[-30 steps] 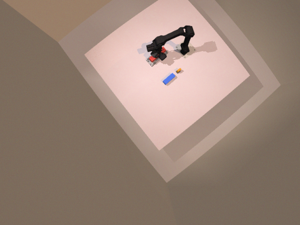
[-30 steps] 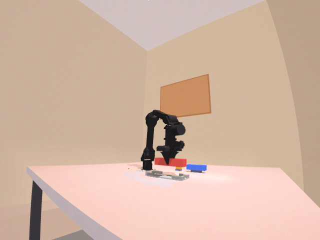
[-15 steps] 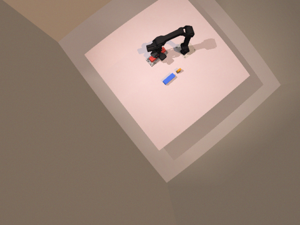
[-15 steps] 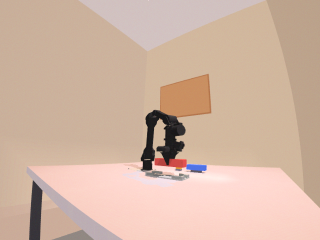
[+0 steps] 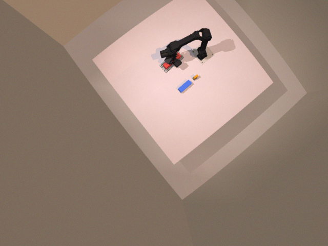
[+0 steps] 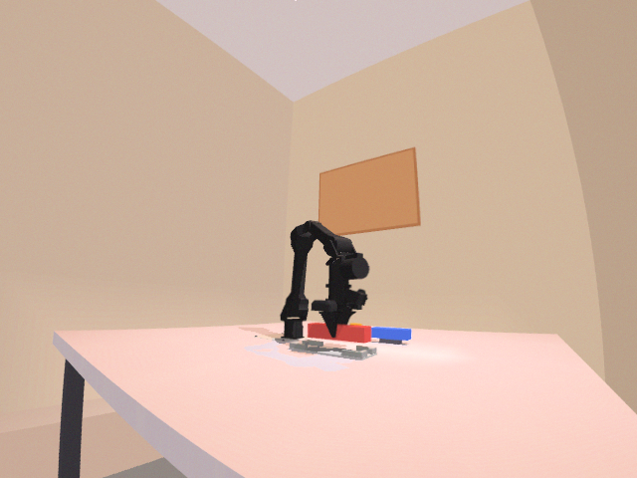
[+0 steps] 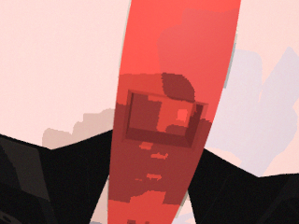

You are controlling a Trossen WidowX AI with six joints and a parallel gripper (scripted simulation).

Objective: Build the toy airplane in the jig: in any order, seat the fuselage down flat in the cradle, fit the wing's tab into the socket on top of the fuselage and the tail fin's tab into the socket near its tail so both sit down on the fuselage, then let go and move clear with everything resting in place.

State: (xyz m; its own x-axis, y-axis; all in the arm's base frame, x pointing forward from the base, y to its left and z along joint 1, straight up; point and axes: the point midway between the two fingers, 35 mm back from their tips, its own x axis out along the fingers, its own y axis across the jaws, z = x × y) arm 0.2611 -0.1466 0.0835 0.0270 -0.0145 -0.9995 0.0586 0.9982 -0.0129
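The red fuselage (image 5: 166,65) (image 6: 354,333) (image 7: 187,47) is level and lined up over the grey jig (image 5: 166,70) (image 6: 354,354). A small gap shows between them in the exterior view. My gripper (image 5: 172,61) (image 6: 335,330) (image 7: 151,139) is shut on the fuselage's sides near its middle, beside the open wing socket (image 7: 161,117). The blue wing (image 5: 184,85) (image 6: 393,333) lies apart from the jig, raised on a dark piece beneath it. The orange tail fin (image 5: 195,77) stands near the wing's end and is mostly hidden behind the fuselage in the exterior view.
The arm's base (image 5: 202,54) (image 6: 294,328) stands near the jig, on the tail fin's side of the wing. The pink table top (image 5: 148,105) (image 6: 411,411) carries the arm, the jig and the parts.
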